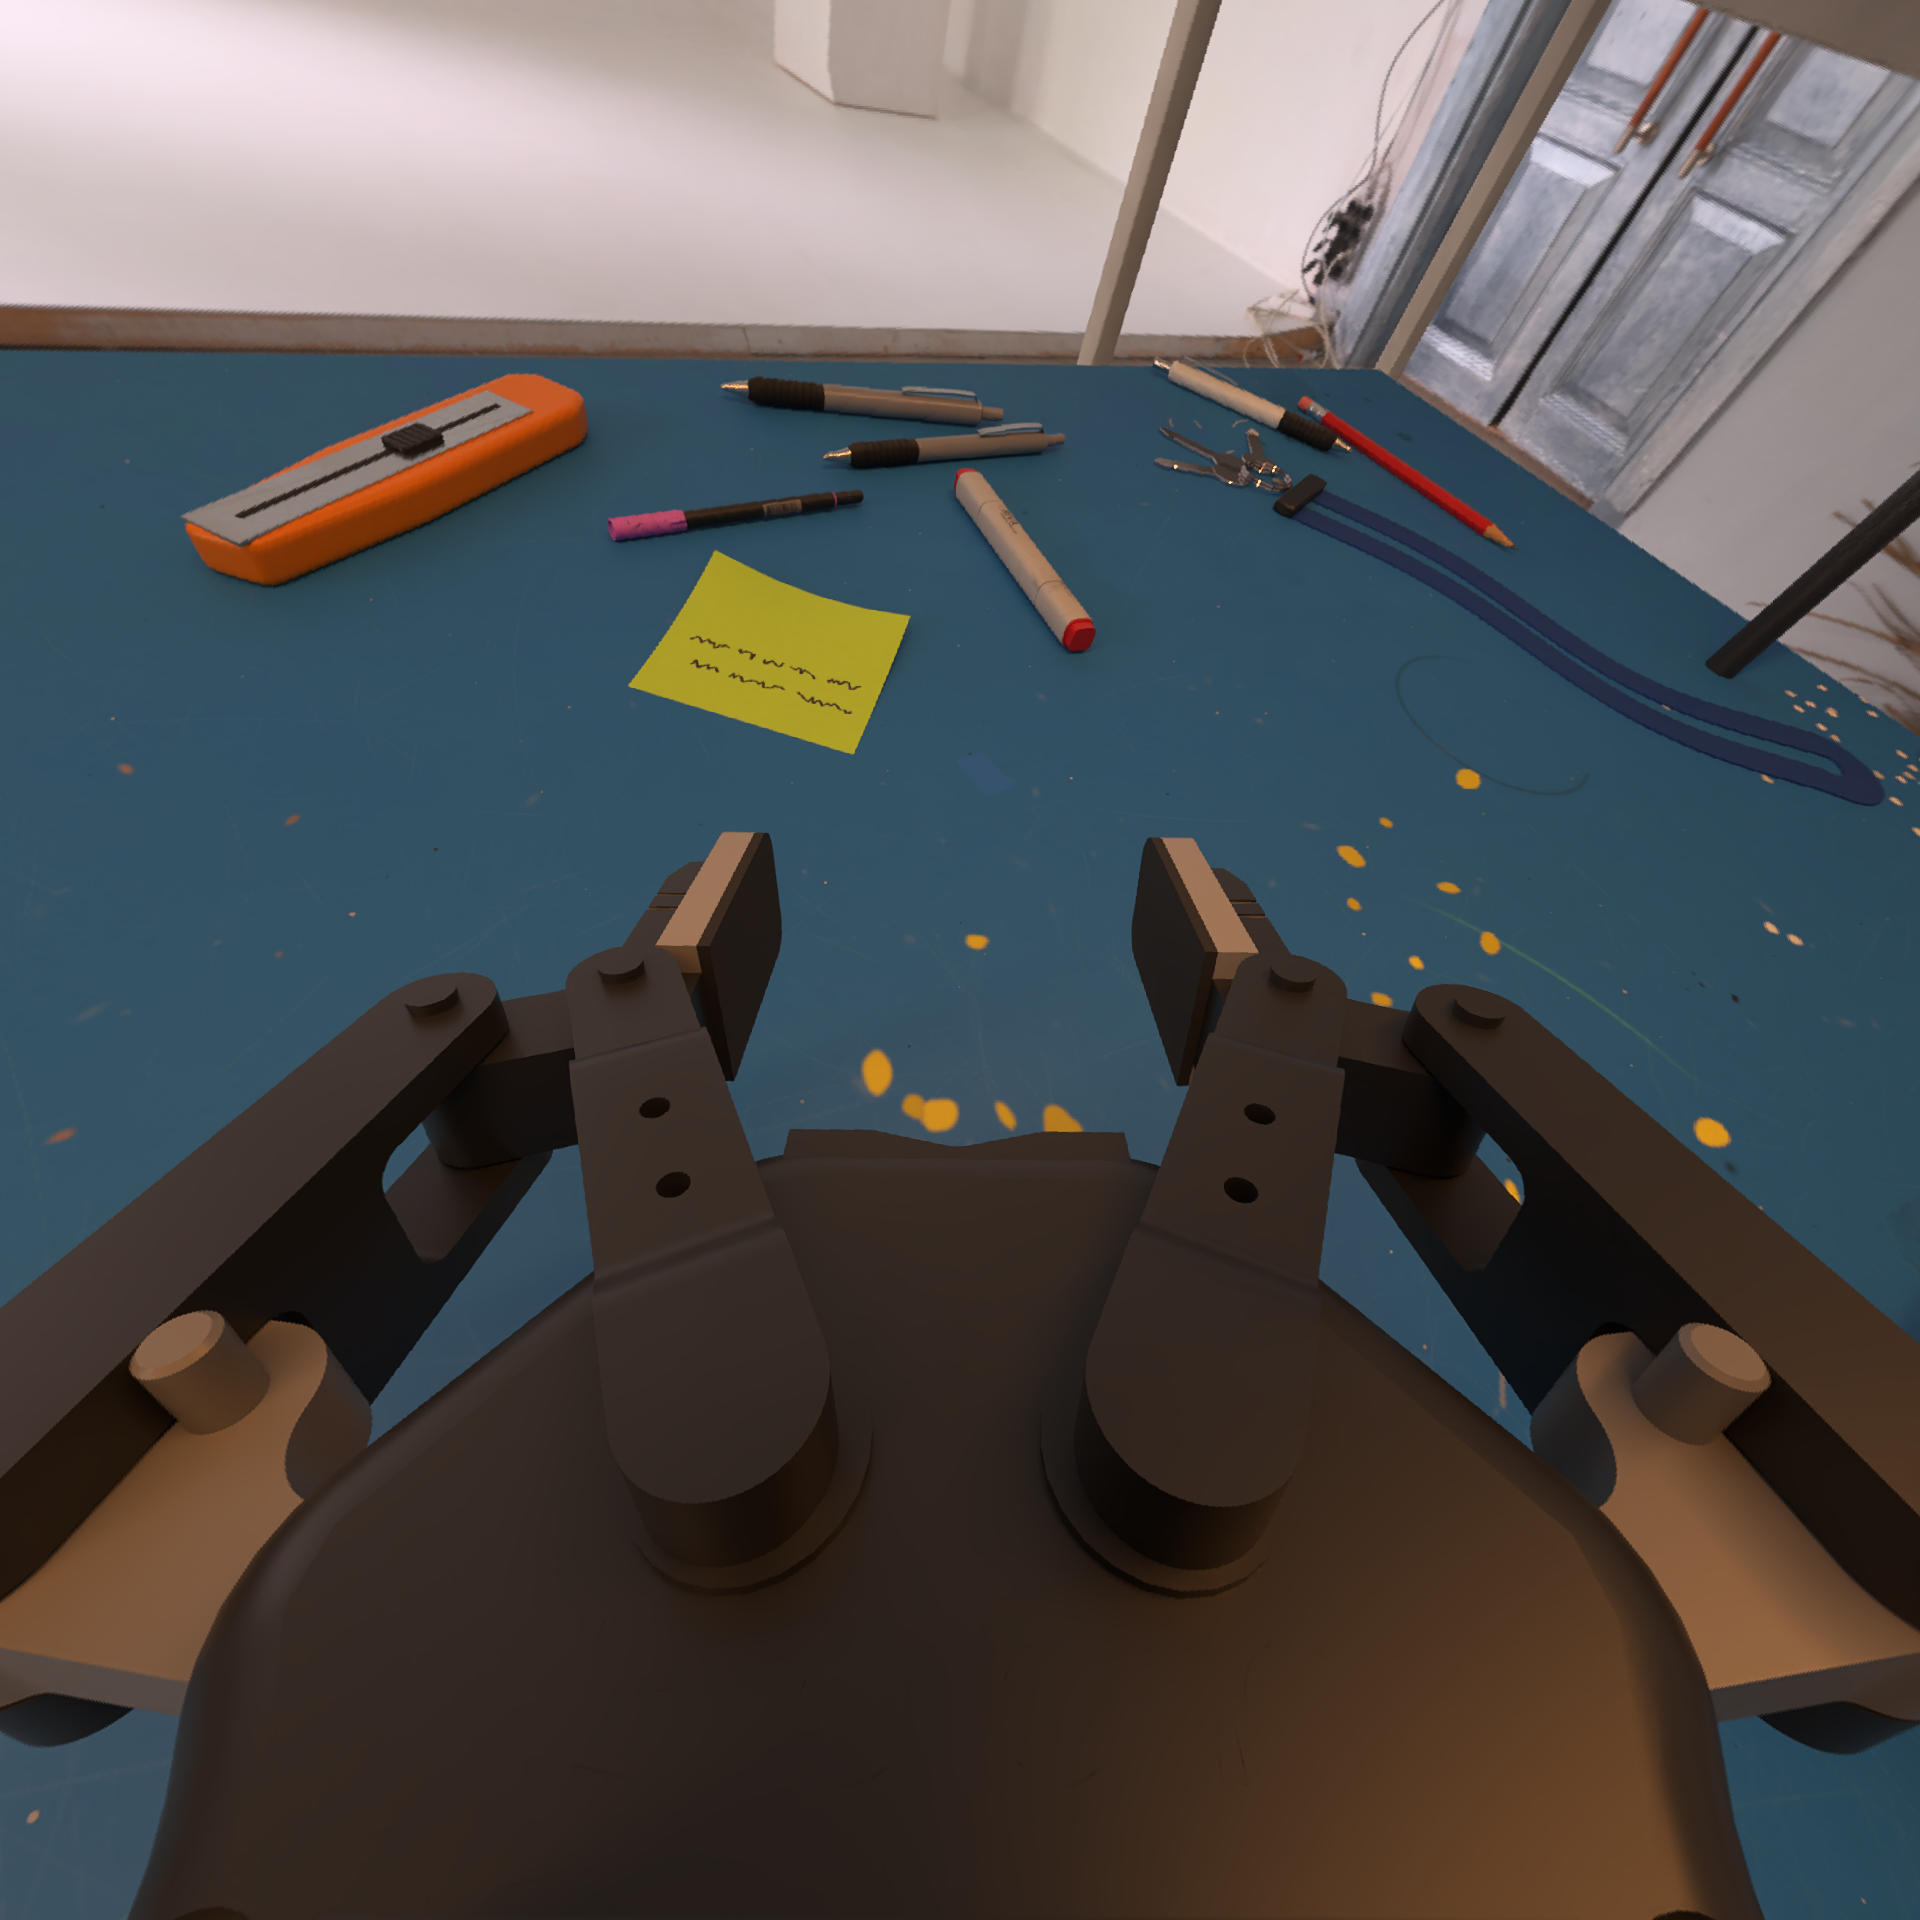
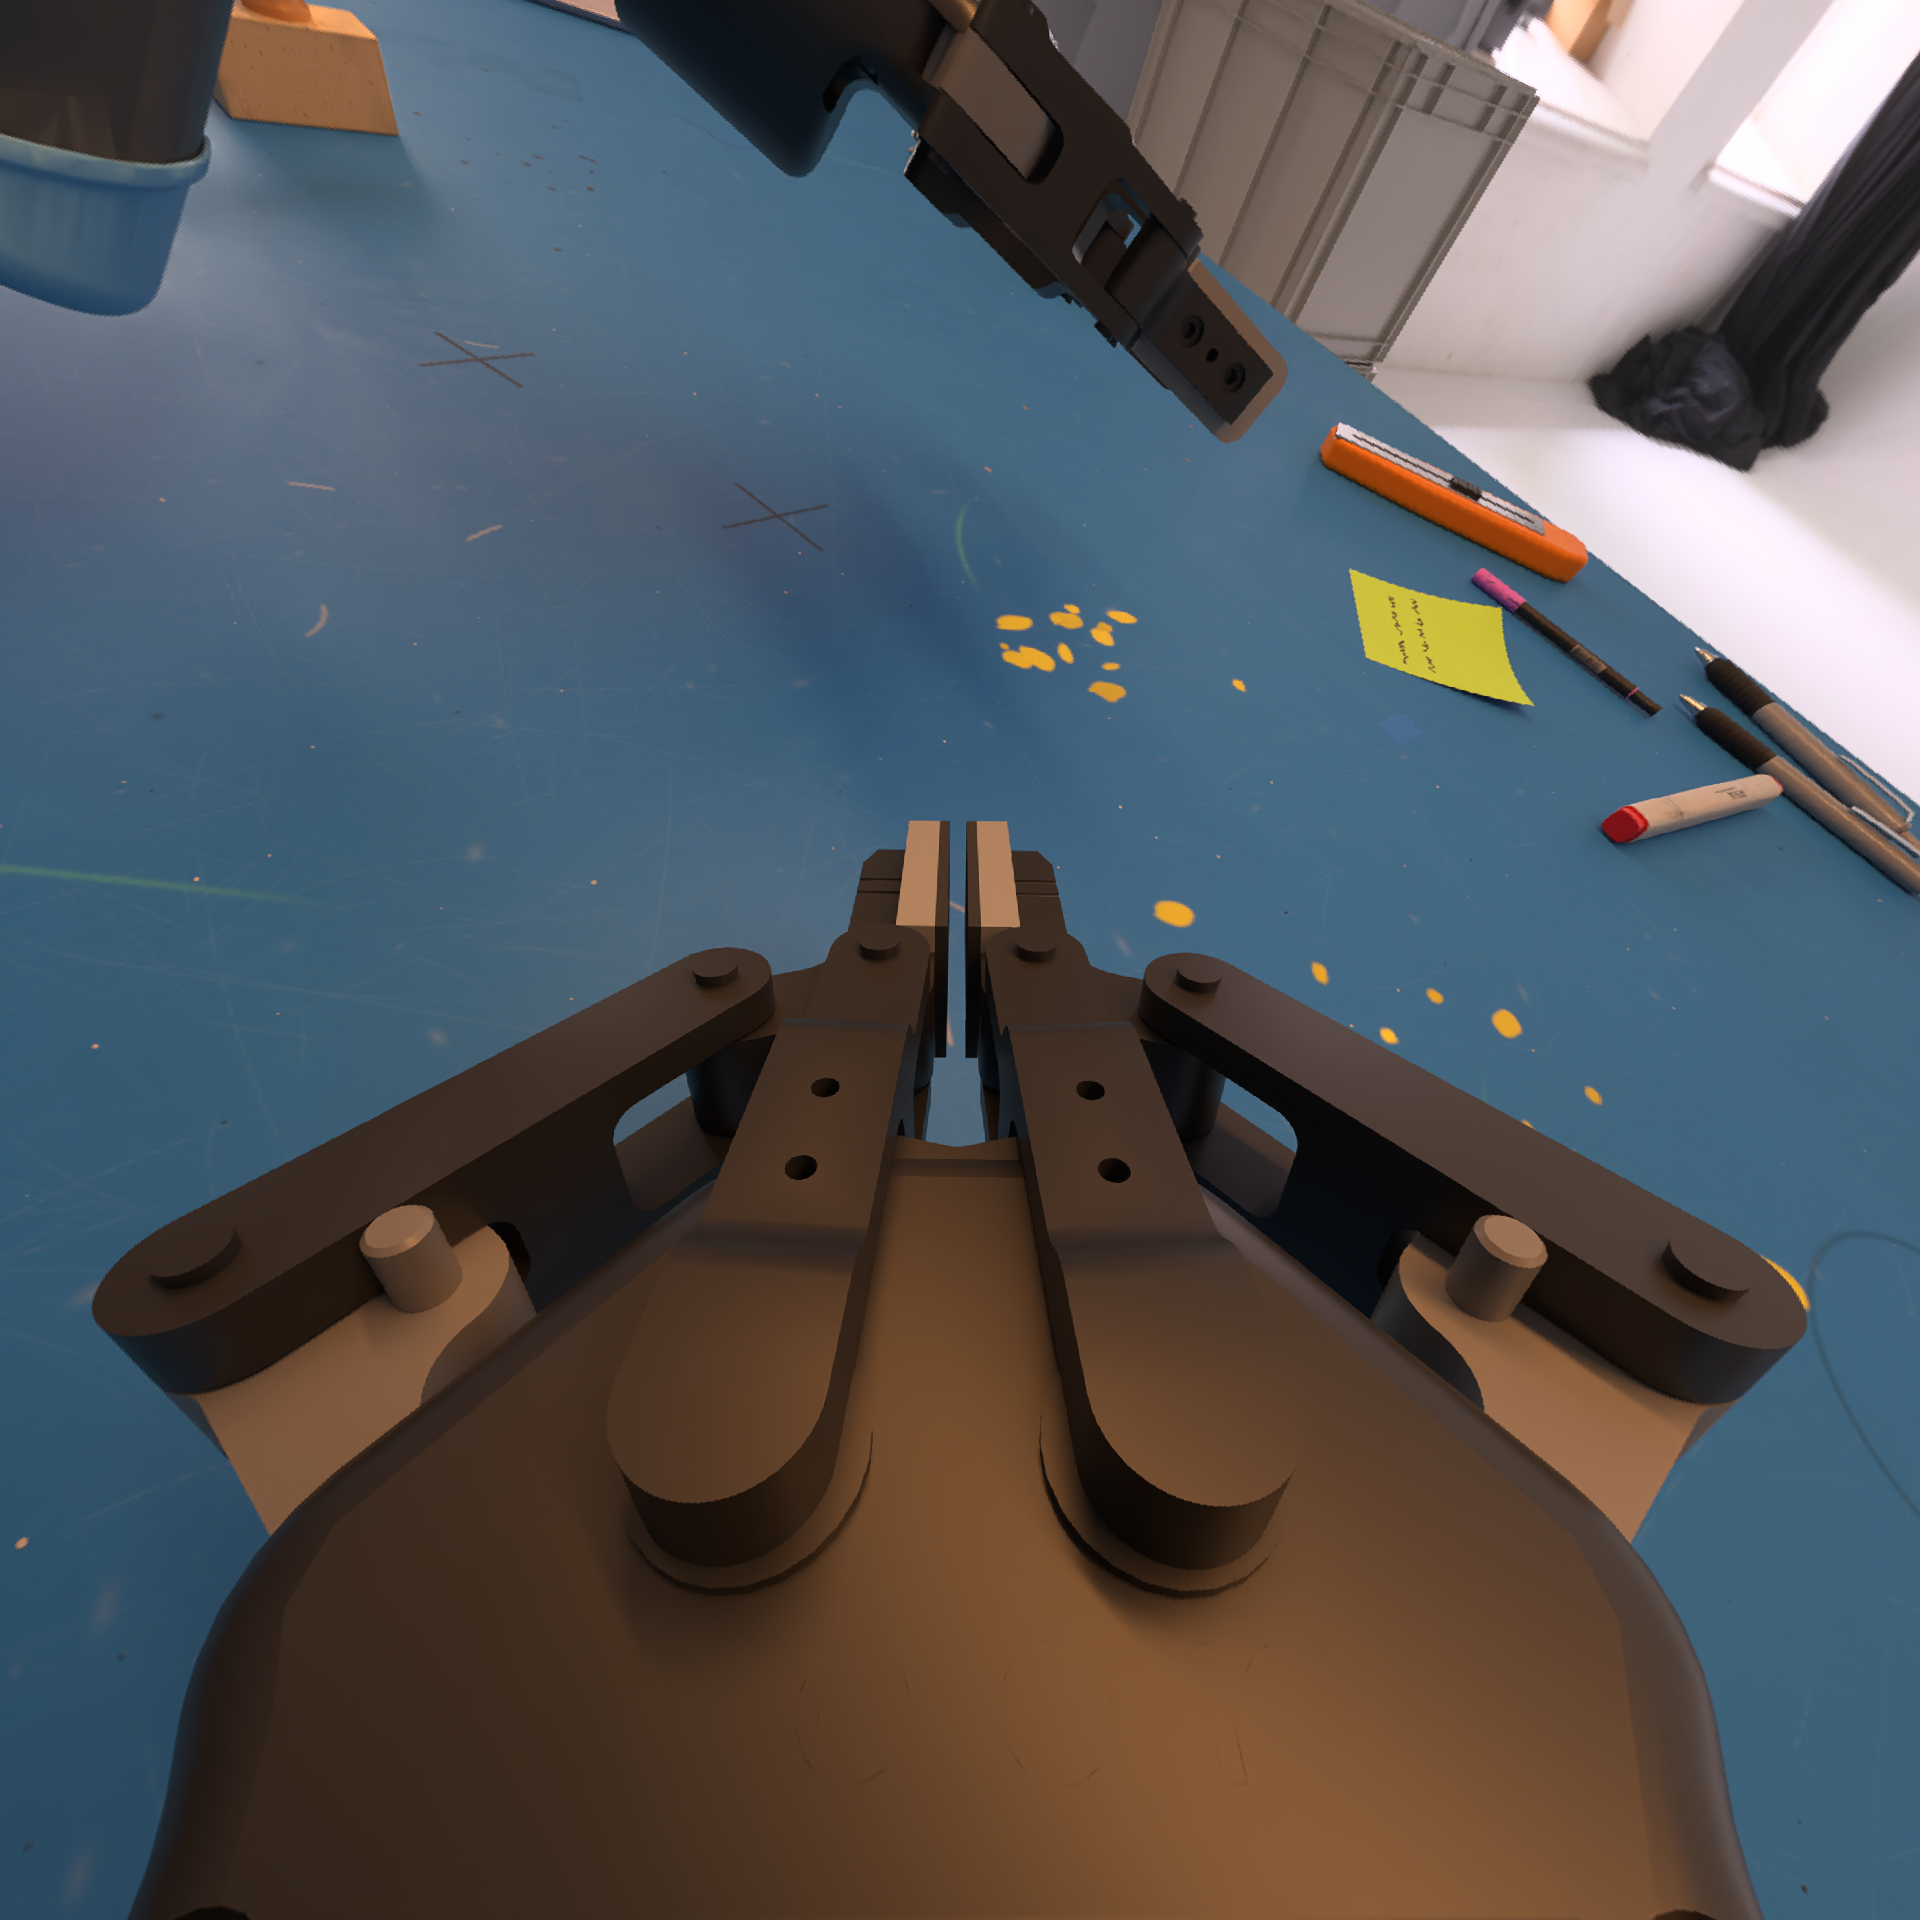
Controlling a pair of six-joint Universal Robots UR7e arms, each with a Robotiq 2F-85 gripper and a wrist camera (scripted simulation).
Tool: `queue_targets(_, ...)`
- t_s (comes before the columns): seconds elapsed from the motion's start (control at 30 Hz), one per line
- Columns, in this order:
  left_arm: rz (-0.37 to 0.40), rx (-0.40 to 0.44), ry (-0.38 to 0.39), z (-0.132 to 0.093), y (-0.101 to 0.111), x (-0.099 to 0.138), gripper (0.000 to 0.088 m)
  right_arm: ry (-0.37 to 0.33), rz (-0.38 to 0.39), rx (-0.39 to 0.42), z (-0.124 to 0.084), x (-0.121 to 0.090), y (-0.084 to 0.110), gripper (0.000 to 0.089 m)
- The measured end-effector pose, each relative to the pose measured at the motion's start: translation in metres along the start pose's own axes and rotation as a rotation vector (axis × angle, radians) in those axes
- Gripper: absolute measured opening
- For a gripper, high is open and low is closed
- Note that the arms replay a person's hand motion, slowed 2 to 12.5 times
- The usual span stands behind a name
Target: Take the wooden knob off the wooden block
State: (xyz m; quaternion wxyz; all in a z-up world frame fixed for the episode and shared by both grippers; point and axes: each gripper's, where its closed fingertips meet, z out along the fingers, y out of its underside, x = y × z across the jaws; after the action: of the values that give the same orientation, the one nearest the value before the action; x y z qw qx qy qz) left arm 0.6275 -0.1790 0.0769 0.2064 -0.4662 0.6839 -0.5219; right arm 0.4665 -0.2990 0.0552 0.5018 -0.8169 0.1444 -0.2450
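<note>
The wooden block (image 2: 307, 73) stands at the far top left of the right wrist view, on the blue table. The base of the wooden knob (image 2: 281, 10) shows on top of it, cut off by the frame edge. My right gripper (image 2: 957, 842) is shut and empty, low over the table, far from the block. My left gripper (image 1: 956, 862) is open and empty above the table; it also shows from the side in the right wrist view (image 2: 1195, 312). The block is not in the left wrist view.
An orange utility knife (image 1: 390, 473), a yellow sticky note (image 1: 774, 649), several pens (image 1: 862, 400), a red-capped marker (image 1: 1023, 561), keys on a blue lanyard (image 1: 1558, 634) and a red pencil (image 1: 1403, 473) lie at the far side. A grey crate (image 2: 1320, 156) stands beyond the table edge. A blue-capped arm joint hangs in view beside the block.
</note>
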Motion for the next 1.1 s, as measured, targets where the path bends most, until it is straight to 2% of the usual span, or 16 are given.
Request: queue_targets(1.1,0.039,0.118,0.087,-0.024,-0.035,0.02,0.0661,0.033,-0.032,0.006,0.0,0.002,-0.002,0.0134)
